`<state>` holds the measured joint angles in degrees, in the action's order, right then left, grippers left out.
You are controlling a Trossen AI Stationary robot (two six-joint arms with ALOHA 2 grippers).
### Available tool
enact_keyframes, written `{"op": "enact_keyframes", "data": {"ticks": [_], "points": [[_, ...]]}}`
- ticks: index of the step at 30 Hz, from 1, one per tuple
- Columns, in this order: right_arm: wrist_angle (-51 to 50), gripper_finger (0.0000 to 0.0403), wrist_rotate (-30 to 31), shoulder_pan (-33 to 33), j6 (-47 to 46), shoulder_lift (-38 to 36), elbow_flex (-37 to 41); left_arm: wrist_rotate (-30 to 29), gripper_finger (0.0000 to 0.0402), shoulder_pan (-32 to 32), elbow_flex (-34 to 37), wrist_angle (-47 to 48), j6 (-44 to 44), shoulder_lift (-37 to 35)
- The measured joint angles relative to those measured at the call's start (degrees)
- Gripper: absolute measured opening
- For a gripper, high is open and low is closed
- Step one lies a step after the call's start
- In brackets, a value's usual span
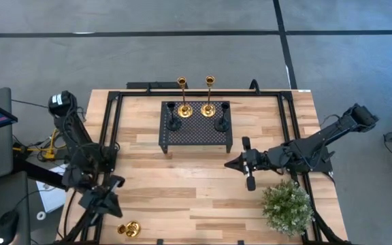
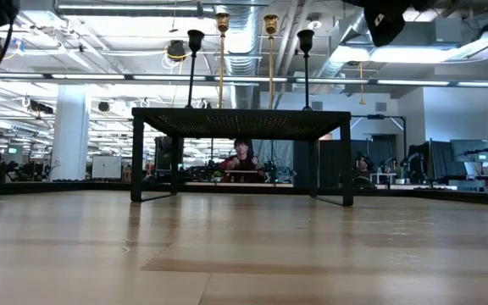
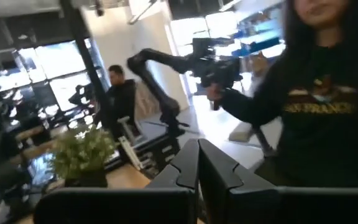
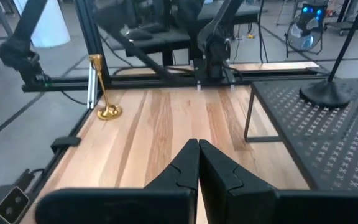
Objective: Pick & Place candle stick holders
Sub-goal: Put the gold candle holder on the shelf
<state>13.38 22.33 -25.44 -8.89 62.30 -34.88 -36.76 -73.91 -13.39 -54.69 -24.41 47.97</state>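
A: Where's the holder that isn't placed yet?

B: Four candle stick holders already stand on the black perforated stand (image 1: 196,127): two tall gold candle stick holders (image 1: 182,95) at its far edge, and two black candle stick holders (image 1: 172,117), one by each gold one. The short gold candle stick holder (image 1: 129,229) sits well away from the stand, toward the near-left corner of the wooden table (image 1: 182,190).

A: Which arm is closer to it?

B: The left gripper (image 1: 104,201), clearly. It hangs just beside that holder, on the side away from the stand's near-left leg, fingers clenched together on nothing. The right gripper (image 1: 235,163) is off the stand's near-right corner, also pressed shut and empty, with the holder well apart from it across the boards.

A: How is the holder oriented?

B: In the right wrist view it stands upright on its round base, stem vertical, close to the black frame rail (image 4: 61,84) along the table's edge. So I'd judge a grasp from above or from the stand side is wanted; the rail leaves little room behind it.

A: And the route back?

B: Open boards between the holder and the stand. The small green plant (image 1: 288,207) sits off the stand's near-right side, clear of that route. The free spot looks to be the stand's near half.
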Motion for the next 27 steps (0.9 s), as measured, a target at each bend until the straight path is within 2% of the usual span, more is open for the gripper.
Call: {"op": "enact_keyframes", "data": {"ticks": [4,6,13,19,23,27], "points": [[0.6,0.0000,0.0,0.0,-0.1,0.6,-0.1,0.7,0.0004,2.1,0.1,1.6,0.8,-0.5],[0.0,0.0000,0.0,0.0,0.0,0.9,0.0,2.9,0.0005,3.9,0.1,2.7,1.1,-0.3],[0.6,0.0000,0.0,0.1,-0.1,1.5,0.0,20.4,0.0005,15.9,0.1,3.5,6.2,0.1],[0.5,0.0000,0.0,0.1,-0.1,1.5,-0.1,30.5,0.0005,25.1,0.1,6.1,11.2,0.0],[0.5,0.0000,0.0,0.1,-0.1,1.5,-0.1,36.7,0.0005,26.5,0.1,7.4,12.9,-0.7],[0.5,0.0000,0.0,0.1,-0.1,1.5,-0.1,37.5,0.0005,25.5,0.1,13.6,14.2,-4.3]]}}
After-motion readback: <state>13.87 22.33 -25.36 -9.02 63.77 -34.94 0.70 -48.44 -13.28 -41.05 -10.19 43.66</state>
